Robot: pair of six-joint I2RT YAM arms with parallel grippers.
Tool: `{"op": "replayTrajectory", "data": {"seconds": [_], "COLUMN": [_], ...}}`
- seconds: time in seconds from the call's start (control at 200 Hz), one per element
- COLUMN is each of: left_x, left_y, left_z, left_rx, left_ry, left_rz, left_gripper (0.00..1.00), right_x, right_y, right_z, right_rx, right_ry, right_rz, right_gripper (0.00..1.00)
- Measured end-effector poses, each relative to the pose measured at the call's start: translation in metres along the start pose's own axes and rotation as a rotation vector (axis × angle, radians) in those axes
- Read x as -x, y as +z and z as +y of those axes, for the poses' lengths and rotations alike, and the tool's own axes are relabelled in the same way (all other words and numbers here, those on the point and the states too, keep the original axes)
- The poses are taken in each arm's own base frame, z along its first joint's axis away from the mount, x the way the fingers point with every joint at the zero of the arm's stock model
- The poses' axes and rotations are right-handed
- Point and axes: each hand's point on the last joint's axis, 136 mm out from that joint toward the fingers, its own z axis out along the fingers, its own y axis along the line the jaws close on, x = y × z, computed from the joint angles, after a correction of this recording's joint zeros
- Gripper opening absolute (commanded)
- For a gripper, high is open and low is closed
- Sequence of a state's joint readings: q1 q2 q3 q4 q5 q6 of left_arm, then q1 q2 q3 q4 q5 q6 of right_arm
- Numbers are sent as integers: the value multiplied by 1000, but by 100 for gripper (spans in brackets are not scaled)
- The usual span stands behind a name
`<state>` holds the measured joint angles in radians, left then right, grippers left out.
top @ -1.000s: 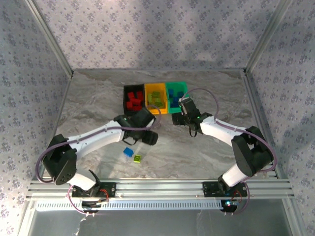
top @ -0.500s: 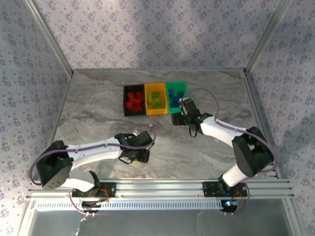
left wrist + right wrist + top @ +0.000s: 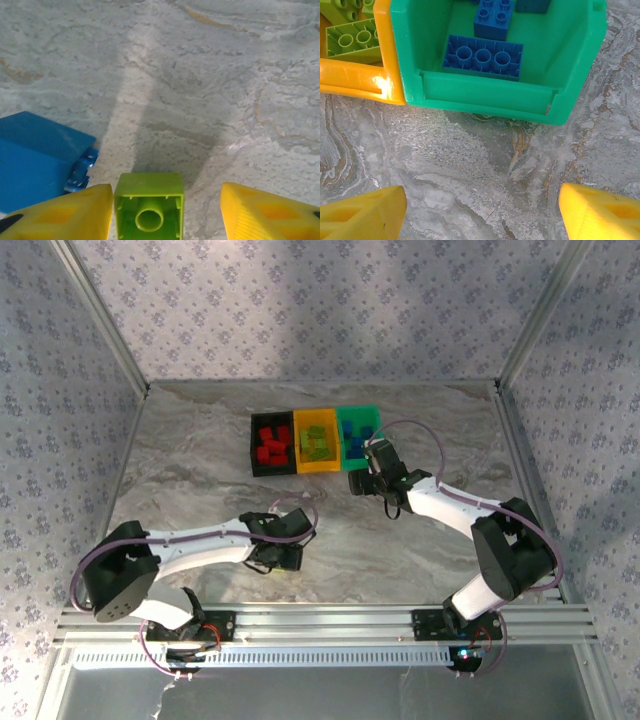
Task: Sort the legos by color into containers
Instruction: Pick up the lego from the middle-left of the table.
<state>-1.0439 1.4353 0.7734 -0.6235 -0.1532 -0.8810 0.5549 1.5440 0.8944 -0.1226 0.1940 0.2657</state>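
A blue lego [image 3: 35, 160] lay on the counter [image 3: 200, 75] at the lower left of the left wrist view. Beside it, the left fingers [image 3: 65, 212] stood open around a yellow-green lego [image 3: 149, 200]. Top centre overhead, the black bin [image 3: 252, 445] held red legos [image 3: 270, 445], and the orange-yellow bin [image 3: 318, 469] held yellow-green ones. The right fingers [image 3: 600, 215] hung open near the green bin [image 3: 485, 95] of blue legos [image 3: 482, 57].
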Motion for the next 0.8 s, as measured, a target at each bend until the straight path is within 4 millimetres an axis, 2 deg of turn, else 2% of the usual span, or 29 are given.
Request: {"op": "replayTrajectory", "data": {"seconds": [0.105,0.3,0.335,0.525,0.655,0.8], "left_x": [0,-2,-2,5,23,62], "left_y": [3,8,8,3,-9,-29], "left_z": [-1,0,0,-6,-17,-34], "left_rx": [10,26,25,12,8,51], "left_ry": [3,14,13,29,53,110], "left_rz": [7,23,23,8,-36,-121], "left_gripper": [47,42,38,32,30,28], "right_x": [0,0,0,0,0,1], "right_y": [0,0,0,0,0,-2], "right_z": [0,0,0,0,0,0], "right_rx": [0,0,0,0,0,1], "right_ry": [0,0,0,0,0,1], "right_rz": [0,0,0,0,0,-5], "right_gripper": [82,82,82,82,82,82]}}
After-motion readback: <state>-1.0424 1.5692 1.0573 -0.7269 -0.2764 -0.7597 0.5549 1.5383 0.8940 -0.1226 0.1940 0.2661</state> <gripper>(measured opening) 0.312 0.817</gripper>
